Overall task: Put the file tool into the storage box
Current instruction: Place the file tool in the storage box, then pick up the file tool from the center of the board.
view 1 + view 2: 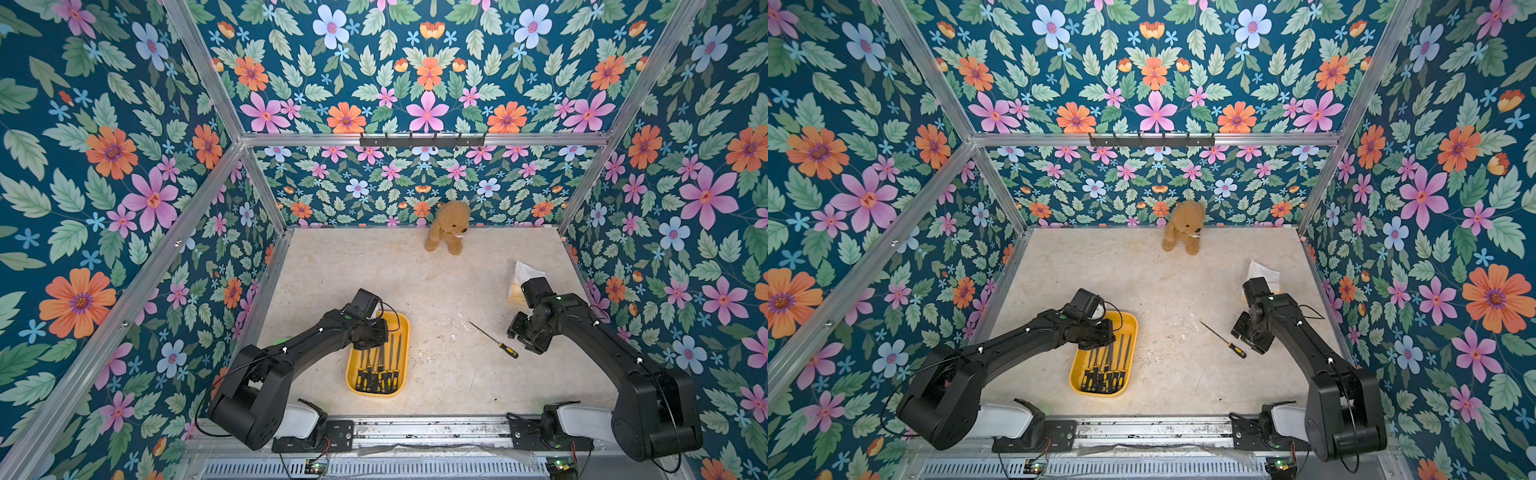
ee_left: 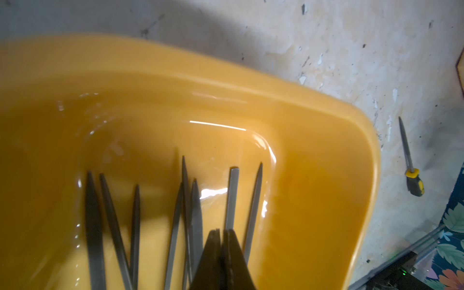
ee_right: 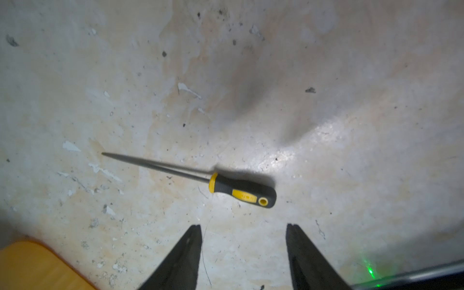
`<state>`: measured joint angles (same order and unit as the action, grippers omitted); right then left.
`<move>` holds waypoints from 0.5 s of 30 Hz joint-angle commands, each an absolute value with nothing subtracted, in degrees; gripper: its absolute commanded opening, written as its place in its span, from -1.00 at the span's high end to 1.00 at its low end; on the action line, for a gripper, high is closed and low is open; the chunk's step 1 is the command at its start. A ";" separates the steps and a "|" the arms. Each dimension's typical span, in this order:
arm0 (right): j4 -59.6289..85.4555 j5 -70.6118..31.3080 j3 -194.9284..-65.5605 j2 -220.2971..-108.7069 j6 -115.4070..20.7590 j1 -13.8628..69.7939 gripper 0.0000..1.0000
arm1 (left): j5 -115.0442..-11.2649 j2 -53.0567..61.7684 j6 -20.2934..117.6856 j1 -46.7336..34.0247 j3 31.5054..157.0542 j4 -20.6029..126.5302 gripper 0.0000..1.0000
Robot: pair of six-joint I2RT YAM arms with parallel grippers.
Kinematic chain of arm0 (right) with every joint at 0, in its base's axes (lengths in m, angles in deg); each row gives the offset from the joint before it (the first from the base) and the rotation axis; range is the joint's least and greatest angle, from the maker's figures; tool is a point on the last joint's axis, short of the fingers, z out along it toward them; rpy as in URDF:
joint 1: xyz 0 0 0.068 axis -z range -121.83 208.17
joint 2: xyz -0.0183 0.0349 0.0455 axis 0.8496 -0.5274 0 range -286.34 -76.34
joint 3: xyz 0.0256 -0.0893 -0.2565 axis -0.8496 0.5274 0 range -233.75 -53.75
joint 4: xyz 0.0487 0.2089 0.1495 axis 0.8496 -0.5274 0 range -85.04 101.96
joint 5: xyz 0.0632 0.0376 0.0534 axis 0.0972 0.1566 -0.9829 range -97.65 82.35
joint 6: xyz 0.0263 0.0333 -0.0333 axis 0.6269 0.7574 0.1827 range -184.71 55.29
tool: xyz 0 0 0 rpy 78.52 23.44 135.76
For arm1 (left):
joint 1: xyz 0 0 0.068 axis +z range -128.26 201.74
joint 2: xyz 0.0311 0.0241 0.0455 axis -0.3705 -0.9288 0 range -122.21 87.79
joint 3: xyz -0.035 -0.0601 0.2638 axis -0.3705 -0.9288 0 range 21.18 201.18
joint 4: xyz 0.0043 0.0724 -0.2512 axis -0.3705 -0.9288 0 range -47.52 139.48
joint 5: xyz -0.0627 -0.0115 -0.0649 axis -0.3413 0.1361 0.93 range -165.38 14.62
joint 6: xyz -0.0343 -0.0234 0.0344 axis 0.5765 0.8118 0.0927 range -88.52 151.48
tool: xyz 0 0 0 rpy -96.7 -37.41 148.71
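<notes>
File [image 3: 226, 188] flat on the table [image 3: 351, 75], outside the box [image 1: 375, 393]. It sits just ahead of the right gripper [image 3: 244, 225], not touching. The handle end is nearest the fingertips and the tip points away at a slant. Right jaws are apart at a medium gap with nothing between them.

In both top views the file [image 1: 508, 350] lies between box and right arm, handle just beside the gripper, well apart from the box.

Left gripper [image 2: 223, 231] hangs over the box interior with fingers pressed together, no gap. It is above the shafts of the files already inside [image 2: 94, 226]. Can't tell if it touches one.

Materials:
- File: thin round tapered grey steel shaft with a pointed tip. Black rubbery handle, yellow collar, yellow inlay, yellow-ringed hole at the butt.
- Box: glossy yellow plastic, shallow, rounded corners, raised rolled rim.
- Stored files: mixed profiles, most pointed, one flat with a square end.
- Table: beige, worn, with chipped white flecks and dark specks.
- Fingers: matte black, wedge-shaped.
</notes>
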<state>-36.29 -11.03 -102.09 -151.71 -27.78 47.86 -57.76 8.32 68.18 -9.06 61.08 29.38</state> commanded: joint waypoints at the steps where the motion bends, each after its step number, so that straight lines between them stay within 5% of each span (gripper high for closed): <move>1: -30.95 -8.44 -101.79 -153.36 -27.00 48.49 -0.18 | -58.51 8.71 68.13 -9.28 60.04 31.00 0.84; 15: -13.68 -14.94 -93.77 -156.95 -24.73 46.24 -0.14 | -57.29 12.38 69.86 -9.90 59.76 30.30 0.36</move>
<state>-17.77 -12.89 -94.99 -157.57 -26.08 47.36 -57.56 11.89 69.08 -9.89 59.26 30.56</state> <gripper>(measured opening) 0.569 0.317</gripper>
